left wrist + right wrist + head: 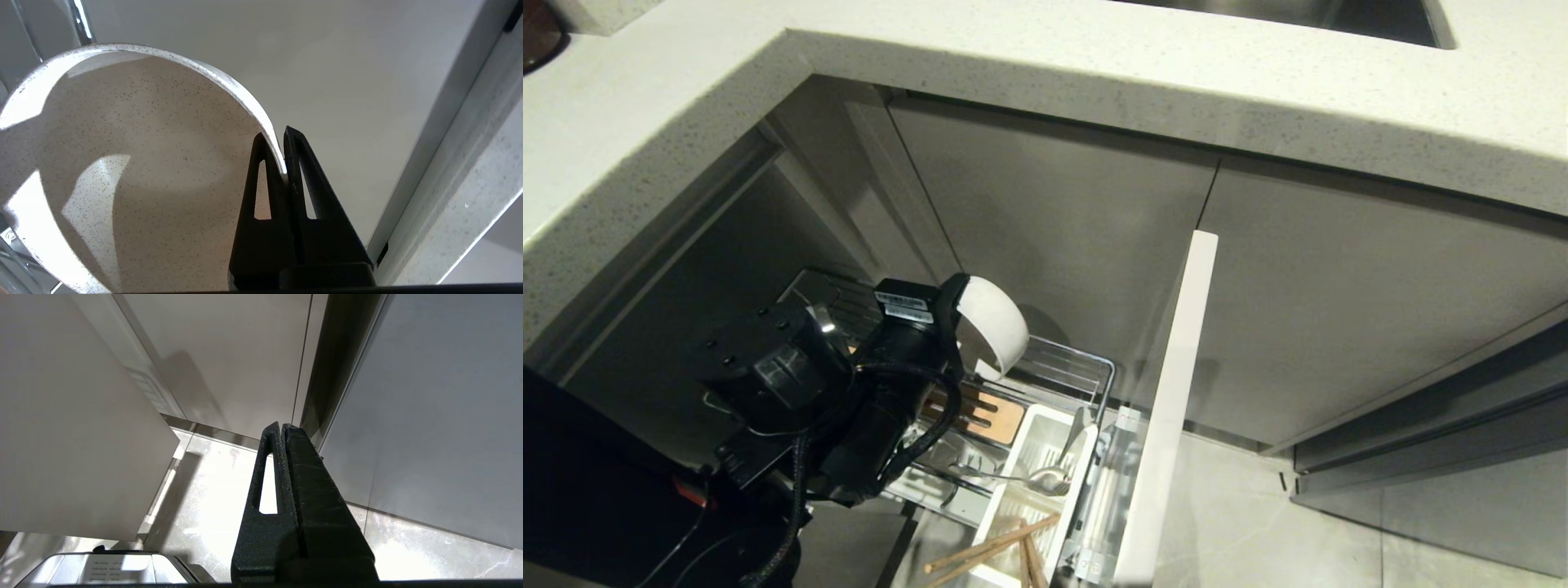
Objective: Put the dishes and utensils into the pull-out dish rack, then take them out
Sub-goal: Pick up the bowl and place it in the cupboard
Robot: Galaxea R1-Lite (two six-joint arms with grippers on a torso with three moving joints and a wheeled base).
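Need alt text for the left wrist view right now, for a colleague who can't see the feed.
The left gripper is pinched shut on the rim of the off-white speckled bowl, which fills most of the view with its inside facing the camera. Behind it are a pale grey cabinet panel and the speckled countertop edge.

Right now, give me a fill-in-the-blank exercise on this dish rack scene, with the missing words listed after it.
1. The left gripper is shut on the rim of the off-white ____.
2. The spoon lies in the white plastic ____ of the pull-out dish rack.
3. The wooden chopsticks are in the same caddy as the ____.
4. The right gripper is shut and holds ____.

Missing words: bowl; caddy; spoon; nothing
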